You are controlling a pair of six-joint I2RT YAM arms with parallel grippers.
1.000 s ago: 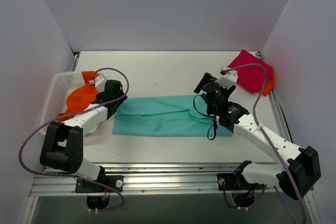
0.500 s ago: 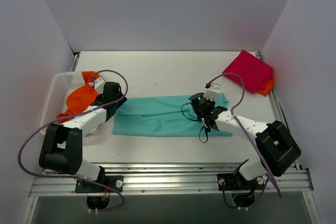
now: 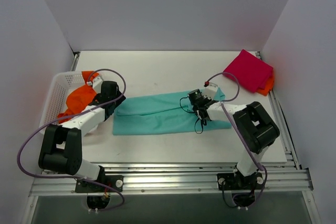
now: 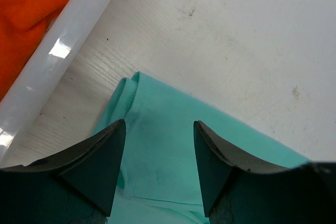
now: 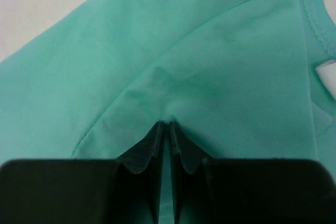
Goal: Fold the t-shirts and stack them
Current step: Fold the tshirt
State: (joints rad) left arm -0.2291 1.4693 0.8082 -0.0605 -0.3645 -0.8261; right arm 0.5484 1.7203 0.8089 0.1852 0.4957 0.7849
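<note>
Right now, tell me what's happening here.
Both arms are on the teal t-shirt, folded into a long strip mid-table. The right gripper is shut, pinching it near the collar end; the left gripper hangs open over its other end. A magenta t-shirt lies folded on an orange t-shirt at the far right; a crumpled orange shirt sits in the white basket.

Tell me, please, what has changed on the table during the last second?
The right claw came down onto the teal t-shirt and is now shut on a pucker of its cloth. The left claw, open over the shirt's left end, and the pink t-shirt stayed put.
</note>
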